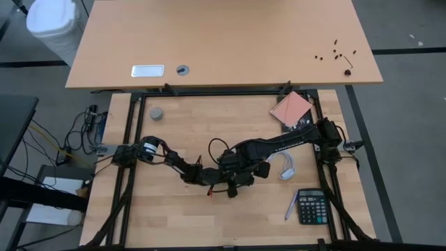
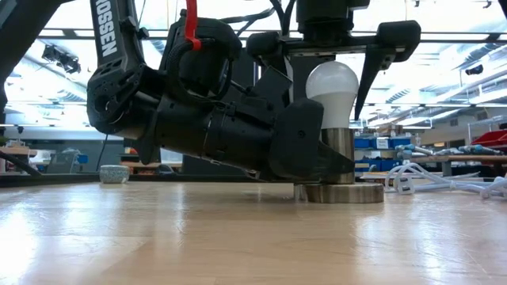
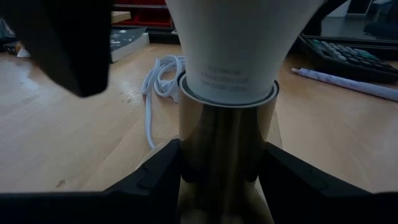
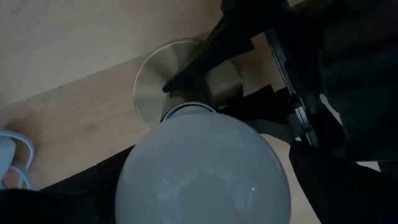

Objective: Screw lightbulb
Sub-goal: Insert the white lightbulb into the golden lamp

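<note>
White and glossy, the lightbulb [image 2: 333, 85] stands upright in the brass socket [image 2: 341, 150], just right of centre in the low view; its narrow neck sits inside the socket's collar, and the socket's round base [image 2: 344, 193] rests flat on the wooden surface [image 2: 238, 237]. In the high view I see both arms meeting at the lower middle of the frame, with the bulb hidden under them.

My left claw [image 3: 227, 180] lies low, nearly level with the surface, and its two dark fingers [image 3: 155, 177] clamp the socket's brass stem from either side; the wrist view shows them pressed against the metal below the bulb's neck.

My right claw [image 2: 333, 55] hangs from above over the bulb. Its fingers [image 2: 371, 75] are spread wide on either side of the bulb's head, and in the low view there is a gap between them and the glass, so it grips nothing.

At the right of the low view, a coiled white cord [image 2: 444, 180] lies on the surface. In the high view a calculator [image 1: 313, 207] and a pen [image 1: 290, 208] lie at lower right, and a small grey cap [image 1: 157, 113] lies at upper left of the surface.
</note>
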Robot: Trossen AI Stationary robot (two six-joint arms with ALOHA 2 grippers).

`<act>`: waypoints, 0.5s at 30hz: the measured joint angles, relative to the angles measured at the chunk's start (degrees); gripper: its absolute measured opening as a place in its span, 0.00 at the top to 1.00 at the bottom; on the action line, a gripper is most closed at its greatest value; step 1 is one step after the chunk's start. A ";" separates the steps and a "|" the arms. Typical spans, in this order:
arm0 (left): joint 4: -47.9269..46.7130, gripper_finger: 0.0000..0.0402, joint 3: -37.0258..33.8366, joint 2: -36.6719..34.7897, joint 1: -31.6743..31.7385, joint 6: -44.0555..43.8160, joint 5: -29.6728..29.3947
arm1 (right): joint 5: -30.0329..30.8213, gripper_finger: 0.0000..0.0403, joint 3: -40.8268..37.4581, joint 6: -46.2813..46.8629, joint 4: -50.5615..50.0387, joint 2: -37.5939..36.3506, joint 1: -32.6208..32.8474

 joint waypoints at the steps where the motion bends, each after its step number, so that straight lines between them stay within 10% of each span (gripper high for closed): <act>1: 0.02 0.52 0.00 0.00 0.00 -0.02 0.00 | 0.00 0.05 0.00 0.02 -0.02 0.00 0.00; 15: 0.04 0.52 0.00 0.00 0.02 -0.08 0.00 | -0.21 0.31 0.00 0.26 -2.06 0.00 0.04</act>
